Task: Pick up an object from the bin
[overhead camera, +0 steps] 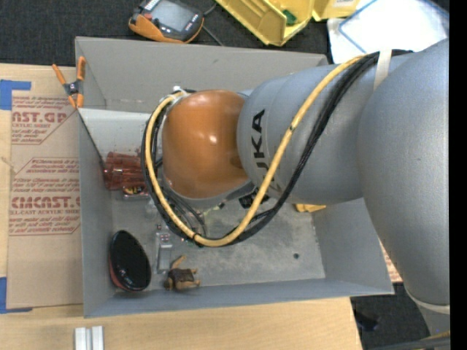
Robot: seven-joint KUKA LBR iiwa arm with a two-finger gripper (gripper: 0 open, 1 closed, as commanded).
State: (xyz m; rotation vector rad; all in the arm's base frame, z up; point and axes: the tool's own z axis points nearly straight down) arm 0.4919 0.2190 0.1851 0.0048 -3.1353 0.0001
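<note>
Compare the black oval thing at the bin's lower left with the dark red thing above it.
The black oval thing is glossy and rounded; the dark red thing is blockier. The black oval thing lies in full view; the dark red thing is partly hidden by the arm. Both lie near the bin's left wall.

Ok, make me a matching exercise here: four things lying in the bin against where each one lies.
Things: 1 black oval object; 2 dark red see-through object; 3 small brown object; 4 yellow piece.
Places: A right part, peeking from under the arm; B bottom-left corner; C bottom wall, right of the oval; D left side, beside the orange wrist cover.
Pairs: 1-B, 2-D, 3-C, 4-A.
</note>
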